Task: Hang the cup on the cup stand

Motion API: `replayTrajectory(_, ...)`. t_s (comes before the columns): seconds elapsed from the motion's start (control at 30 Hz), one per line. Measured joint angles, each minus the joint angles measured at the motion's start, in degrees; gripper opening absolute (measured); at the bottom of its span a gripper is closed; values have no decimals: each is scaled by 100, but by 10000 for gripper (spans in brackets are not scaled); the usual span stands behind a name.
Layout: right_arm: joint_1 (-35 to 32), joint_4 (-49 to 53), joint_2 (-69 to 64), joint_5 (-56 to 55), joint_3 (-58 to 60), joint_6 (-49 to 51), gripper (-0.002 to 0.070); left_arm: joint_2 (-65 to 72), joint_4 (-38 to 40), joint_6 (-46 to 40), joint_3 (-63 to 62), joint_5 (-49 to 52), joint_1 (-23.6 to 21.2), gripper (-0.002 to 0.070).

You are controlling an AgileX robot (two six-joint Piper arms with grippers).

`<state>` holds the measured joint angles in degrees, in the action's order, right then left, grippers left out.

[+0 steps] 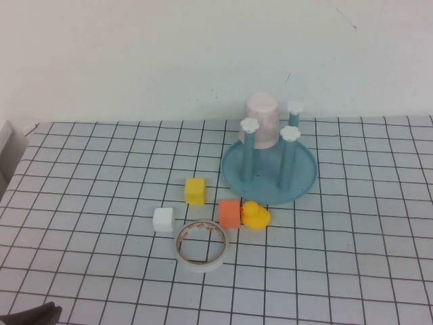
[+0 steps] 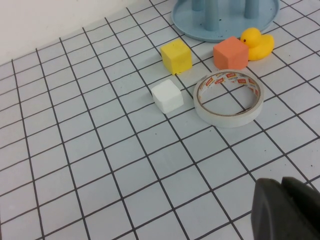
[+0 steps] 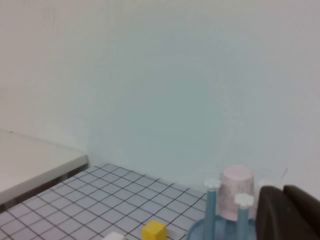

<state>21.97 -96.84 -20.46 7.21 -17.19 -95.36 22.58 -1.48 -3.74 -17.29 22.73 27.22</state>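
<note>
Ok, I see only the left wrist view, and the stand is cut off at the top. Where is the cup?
Observer: In the high view, the cup sits upside down over a back post of the cup stand.
Operator: And the right claw?
Observer: The right claw is shut and holds nothing. It is outside the high view, and its camera sees the cup from the side.
Operator: Where is my left claw on the table?
Observer: The left claw is shut, at the table's near left corner, apart from the tape roll.
</note>
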Motion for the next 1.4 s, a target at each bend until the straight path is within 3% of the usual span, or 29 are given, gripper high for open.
replayTrajectory(0.23, 0, 35, 142, -269, 108, -199, 2, 0, 0, 9, 0, 0, 0, -1)
replayTrajectory(0.33, -13, 954, 364, -608, 363, 532, 2, 0, 0, 9, 0, 0, 0, -1)
replayTrajectory(0.43, -179, 2951, 667, -753, 660, 2684, 2, 0, 0, 9, 0, 0, 0, -1)
replayTrajectory(0.6, -1129, 7061, 1258, -68, 1005, 7172, 2, 0, 0, 13, 0, 0, 0, -1)
replayTrajectory(0.7, -1831, 8579, 1654, 600, 1091, 8759, 2, 0, 0, 13, 0, 0, 0, -1)
replayTrajectory(0.8, -2431, 9635, 2013, 881, 1287, 9650, 2, 0, 0, 13, 0, 0, 0, -1)
replayTrajectory(0.9, -2781, 10017, 2102, 952, 1505, 9974, 2, 0, 0, 13, 0, 0, 0, -1)
replayTrajectory(1.1, -2834, 10117, 2115, 768, 1879, 10104, 2, 0, 0, 13, 0, 0, 0, -1)
replayTrajectory(1.4, -2409, 10183, 2115, 923, 1879, 10206, 1, 0, 0, 13, 0, 0, 0, -1)
